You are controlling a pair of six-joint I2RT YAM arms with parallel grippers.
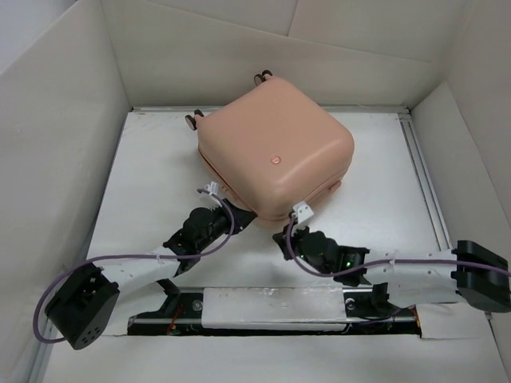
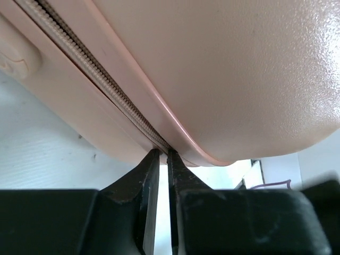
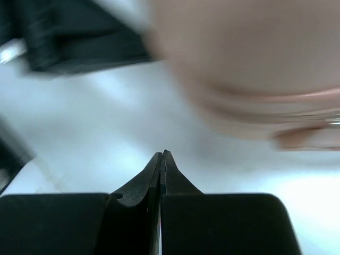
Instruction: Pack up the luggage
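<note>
Surface: a white table (image 1: 152,199), flat and matte.
Right edge: a thin grey rail (image 1: 421,179) runs along it from back to front.
On it: the luggage (image 1: 263,128), peach-pink and closed, lies flat on one shell at the back middle, turned at an angle.
Top side: a small round button (image 1: 275,159) faces up.
Wheels (image 1: 192,121): they point to the back-left.
Side seam: zipper (image 2: 106,90) is closed.

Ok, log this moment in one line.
luggage: closed, lying flat | left tool: nearly shut, tips at zipper, grip unclear | right tool: shut, empty
</note>
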